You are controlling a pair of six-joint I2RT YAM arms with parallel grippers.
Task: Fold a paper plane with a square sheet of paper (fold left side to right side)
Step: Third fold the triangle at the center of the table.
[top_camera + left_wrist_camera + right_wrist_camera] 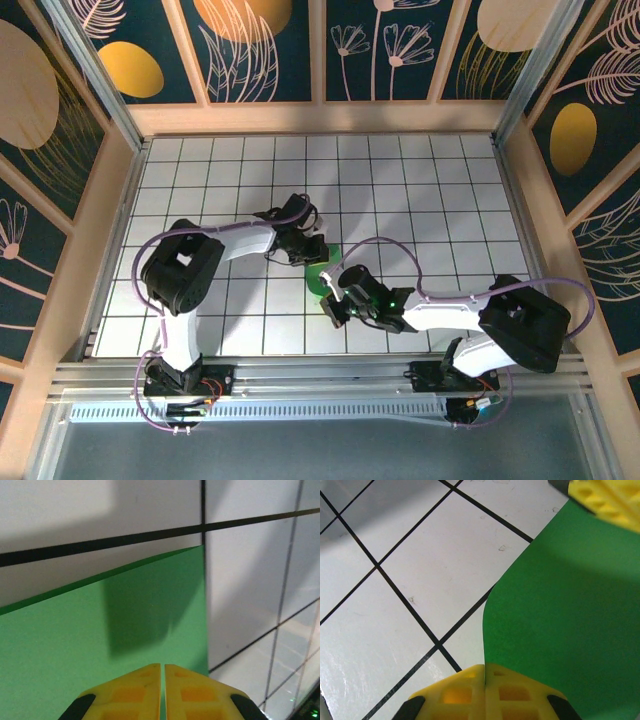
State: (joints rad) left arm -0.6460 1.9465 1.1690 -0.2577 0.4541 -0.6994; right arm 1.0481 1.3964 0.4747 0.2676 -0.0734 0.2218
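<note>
Both at the square sheet of paper — right fingers on its curled edge, left fingers at the far side. Wrists cover most of it from above; tiled counter around.

Counter: white tiles, black grid lines.
Walls: dark blue, gold-and-white floral prints, wooden frames, 9 to 3 o'clock.
Rail: metal, 6 o'clock.

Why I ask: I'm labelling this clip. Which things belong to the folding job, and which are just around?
Job: green square sheet of paper; left claw; right claw, both at the sheet.
Just around: white gridded table; patterned walls; metal rail by the arm bases.
</note>
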